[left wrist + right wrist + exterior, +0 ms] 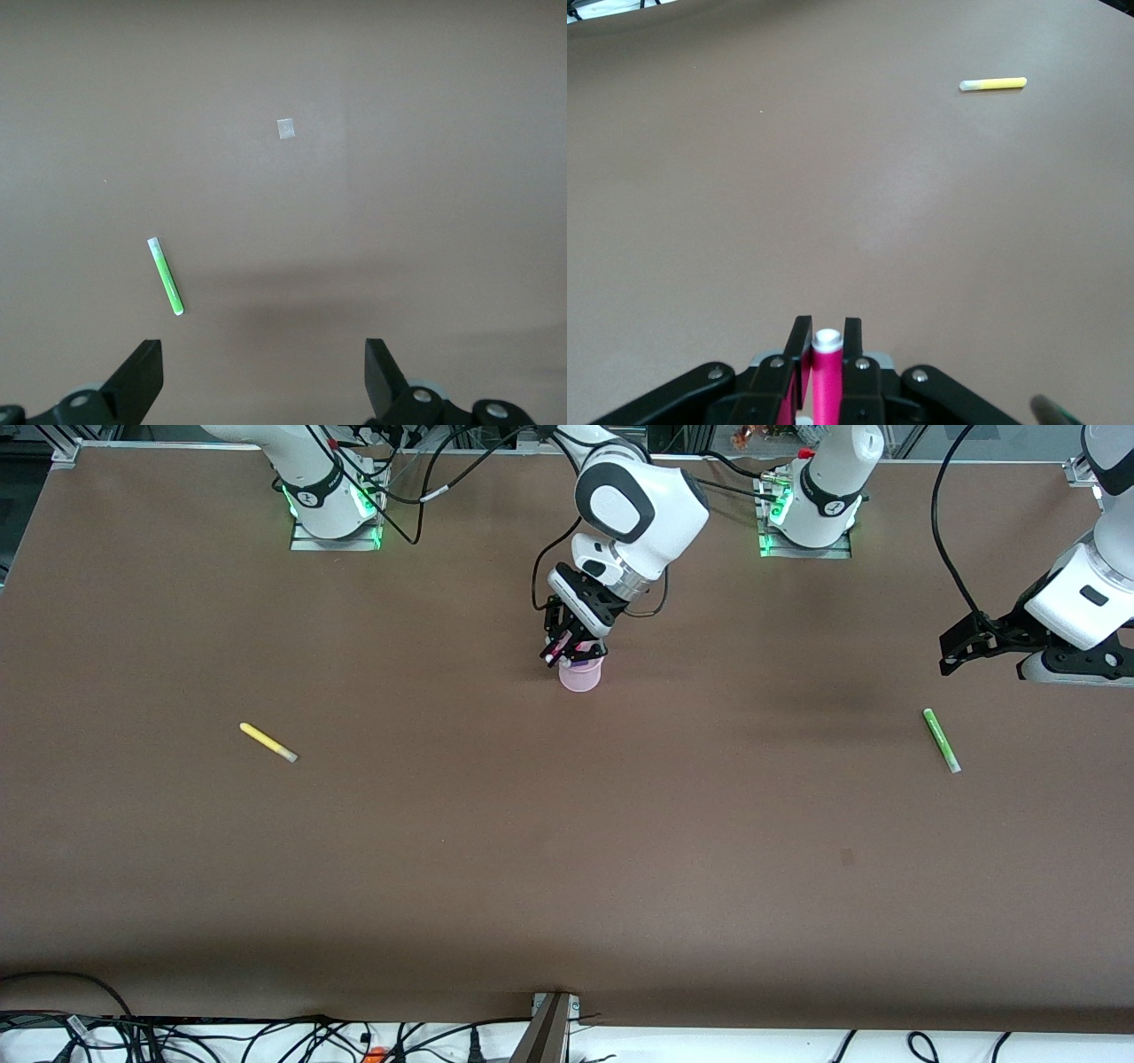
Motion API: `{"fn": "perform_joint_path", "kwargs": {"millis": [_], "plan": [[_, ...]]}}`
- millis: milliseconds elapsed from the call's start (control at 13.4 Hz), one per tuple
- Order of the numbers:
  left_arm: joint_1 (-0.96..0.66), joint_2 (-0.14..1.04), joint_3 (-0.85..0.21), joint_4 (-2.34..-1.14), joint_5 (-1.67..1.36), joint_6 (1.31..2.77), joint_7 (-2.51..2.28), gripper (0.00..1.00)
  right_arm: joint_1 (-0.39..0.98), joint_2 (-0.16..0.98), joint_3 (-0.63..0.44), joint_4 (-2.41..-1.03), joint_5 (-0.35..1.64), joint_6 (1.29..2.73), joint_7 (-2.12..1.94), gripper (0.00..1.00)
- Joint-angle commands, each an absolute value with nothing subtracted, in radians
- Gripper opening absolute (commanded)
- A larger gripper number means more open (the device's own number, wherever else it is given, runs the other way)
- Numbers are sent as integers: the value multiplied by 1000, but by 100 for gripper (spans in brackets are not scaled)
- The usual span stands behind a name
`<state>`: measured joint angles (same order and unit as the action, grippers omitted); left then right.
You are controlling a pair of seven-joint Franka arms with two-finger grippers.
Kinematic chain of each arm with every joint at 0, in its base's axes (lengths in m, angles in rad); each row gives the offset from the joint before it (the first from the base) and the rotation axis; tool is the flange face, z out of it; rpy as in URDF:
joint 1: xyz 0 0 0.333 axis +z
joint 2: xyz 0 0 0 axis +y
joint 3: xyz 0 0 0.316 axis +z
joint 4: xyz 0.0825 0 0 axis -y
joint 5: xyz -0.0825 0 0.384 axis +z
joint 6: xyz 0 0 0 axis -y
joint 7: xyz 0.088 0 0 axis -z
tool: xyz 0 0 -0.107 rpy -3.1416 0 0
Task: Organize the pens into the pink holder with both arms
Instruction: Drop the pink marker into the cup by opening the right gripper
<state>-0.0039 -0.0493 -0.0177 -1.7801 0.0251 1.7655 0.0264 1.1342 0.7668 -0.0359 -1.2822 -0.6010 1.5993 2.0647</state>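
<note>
The brown worktop (567,850) filled nearly the whole front view, with the two arm bases at about 11 and 1 o'clock along its upper edge. The right arm (638,505) reached in to the 12 o'clock middle of the worktop, and its right hand (567,648) hung directly over the pink holder (580,676), clamped on the magenta pen (827,376); the right wrist view showed both fingers pressed against the pen's barrel, its pale cap ending just short of the fingertips. A dark shape just inside the holder's rim looked like the purple pen already dropped in, though that could not be told for sure. The left arm (1085,593) waited at about 2 o'clock, at its own end of the worktop, its left hand (952,657) held apart and empty in the air above the green pen (941,740), which lay flat at 3 o'clock.

The yellow pen (268,742) lay flat at 9 o'clock, toward the right arm's end, well apart from everything else.

By my reading the job stood roughly midway: one pen probably stowed, the magenta one poised for release into the holder, and the green and yellow ones untouched, one for each arm to fetch.
</note>
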Motion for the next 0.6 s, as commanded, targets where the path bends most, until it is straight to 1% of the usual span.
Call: {"fn": "perform_joint_path", "kwargs": {"millis": [0,75,150,224,299,374,523], "plan": [[-14,-51,-25,-1769,25,1747,18,100,1152,801,-48,-1250,-621,1577,2089,0],[-14,-51,-31,-1769,26,1747,18,100,1152,799,-48,-1250,-621,1581,2101,5],[-14,-51,-37,-1769,46,1747,18,100,1152,799,-48,-1249,-620,1583,2103,15],[-15,-51,-40,-1769,64,1747,18,100,1152,796,-48,-1249,-620,1580,2099,44],[-14,-51,-49,-1769,63,1747,18,100,1151,792,-49,-1241,-621,1575,2080,77],[-12,-51,-49,-1766,64,1747,18,100,1147,785,-54,-1241,-621,1574,2036,99],[-12,-51,-49,-1764,63,1741,18,100,1144,743,-69,-1218,-606,1572,1959,99]]}}
